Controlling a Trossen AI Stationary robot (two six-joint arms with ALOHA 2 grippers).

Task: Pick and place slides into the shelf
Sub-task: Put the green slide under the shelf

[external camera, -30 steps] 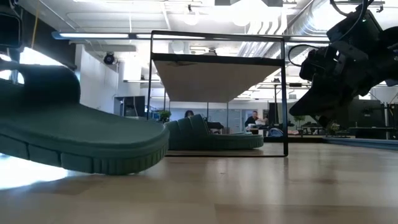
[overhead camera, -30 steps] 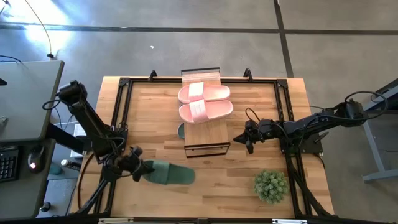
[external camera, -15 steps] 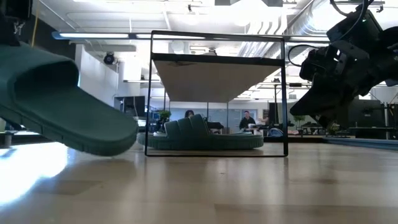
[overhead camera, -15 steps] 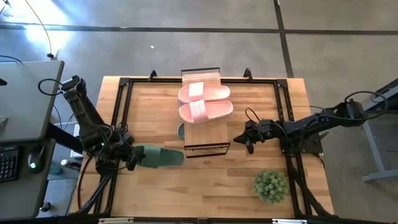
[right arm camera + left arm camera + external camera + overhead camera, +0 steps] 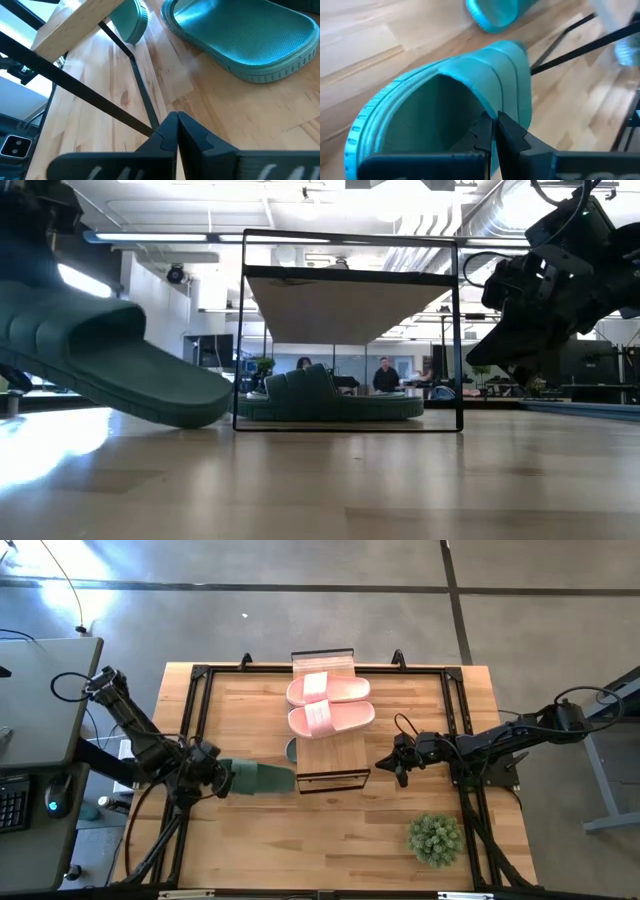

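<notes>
My left gripper point(image 5: 207, 781) is shut on a sage-green slide point(image 5: 256, 780), left of the shelf's near end. In the low view this slide point(image 5: 110, 360) hangs tilted above the table. The shelf point(image 5: 325, 740) is a narrow wood plank on a black frame. Two pink slides point(image 5: 329, 703) lie on its top. Another green slide rests on its sole on the table under the plank, and one end point(image 5: 291, 750) pokes out on the left. My right gripper point(image 5: 390, 766) hovers shut, right of the shelf's near end. My left gripper pinches the ribbed strap's edge point(image 5: 496, 107) of the green slide between its two fingers point(image 5: 512, 137). It comes from the table's left, lying along the slide. The slide is lifted clear, its free end point(image 5: 200, 408) tilted down toward the shelf.
A small green potted plant point(image 5: 435, 838) stands near the table's near right corner. A black metal frame point(image 5: 195, 730) runs round the tabletop. The shelf's thin black legs point(image 5: 137, 80) stand just ahead of my right gripper point(image 5: 176, 125). Bare wood lies between shelf and plant.
My left gripper has carried the green slide toward the table's far edge, up beside the shelf's near left corner. The slide has turned a little and tipped so that its free end points lower.
</notes>
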